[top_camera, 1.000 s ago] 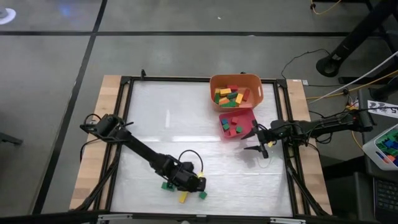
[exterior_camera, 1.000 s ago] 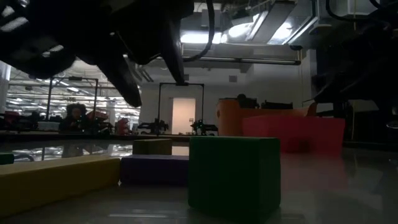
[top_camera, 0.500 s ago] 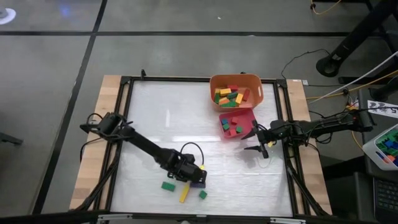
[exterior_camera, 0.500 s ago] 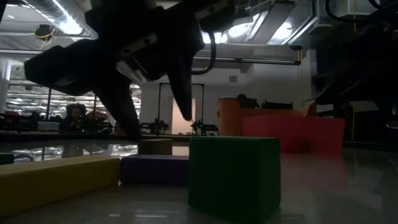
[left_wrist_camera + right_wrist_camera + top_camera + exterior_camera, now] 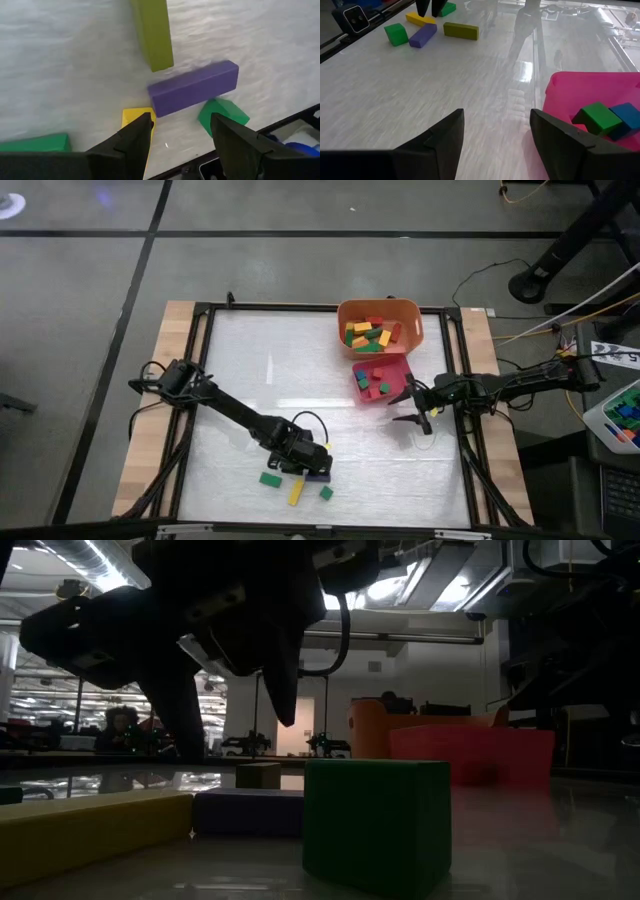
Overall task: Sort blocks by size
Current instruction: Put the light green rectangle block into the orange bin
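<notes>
The purple bar (image 5: 194, 87) lies flat on the table near its front edge. An olive-yellow bar (image 5: 153, 32) lies just beyond one end of it, a yellow bar (image 5: 136, 116) is at its left end, a green cube (image 5: 221, 112) lies just off its near side, and a green bar (image 5: 270, 478) sits farther off. The left gripper (image 5: 180, 132) hovers over the purple bar, fingers spread and empty; the left wrist view shows that gap. Well apart from the purple bar, more blocks fill the orange bin (image 5: 410, 311) and pink tray (image 5: 399, 361). Beside the tray waits the right gripper (image 5: 495, 132), parted and holding nothing.
</notes>
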### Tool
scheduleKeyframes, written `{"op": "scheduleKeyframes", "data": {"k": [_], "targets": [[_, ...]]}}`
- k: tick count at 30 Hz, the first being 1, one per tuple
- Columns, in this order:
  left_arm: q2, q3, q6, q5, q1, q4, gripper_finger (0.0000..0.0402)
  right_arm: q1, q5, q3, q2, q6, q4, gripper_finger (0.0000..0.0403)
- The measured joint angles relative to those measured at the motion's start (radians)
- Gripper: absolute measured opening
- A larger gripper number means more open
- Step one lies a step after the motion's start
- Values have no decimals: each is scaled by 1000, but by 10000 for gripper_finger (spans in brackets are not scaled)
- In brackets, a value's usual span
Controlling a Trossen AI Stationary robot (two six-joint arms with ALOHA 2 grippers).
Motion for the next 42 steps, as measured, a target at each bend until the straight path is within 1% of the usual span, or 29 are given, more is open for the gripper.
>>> {"op": "scheduleKeyframes", "data": {"k": [5, 9, 16, 22, 26, 30, 34, 36, 38, 42], "targets": [[0, 0, -16, -11, 7, -25, 191, 0, 0, 0, 0, 0, 0, 227], [0, 0, -9, -52, 21, -47, 191, 0, 0, 0, 0, 0, 0, 227], [0, 0, 76, -116, 63, -60, 191, 0, 0, 0, 0, 0, -2, 227], [0, 0, 106, -118, 99, -136, 191, 0, 0, 0, 0, 0, -3, 227], [0, 0, 140, -118, 117, -155, 191, 0, 0, 0, 0, 0, -1, 227], [17, 0, 179, -115, 128, -144, 191, 0, 0, 0, 0, 0, 0, 227], [51, 0, 199, -71, 139, -133, 191, 0, 0, 0, 0, 0, 1, 227], [55, 2, 187, -41, 148, -136, 183, 0, 0, 0, 0, 0, 2, 227], [54, 1, 187, -22, 156, -135, 163, 0, 0, 0, 0, 0, 2, 227], [39, -2, 208, -11, 179, -105, 97, 0, 0, 0, 0, 0, 2, 227]]}}
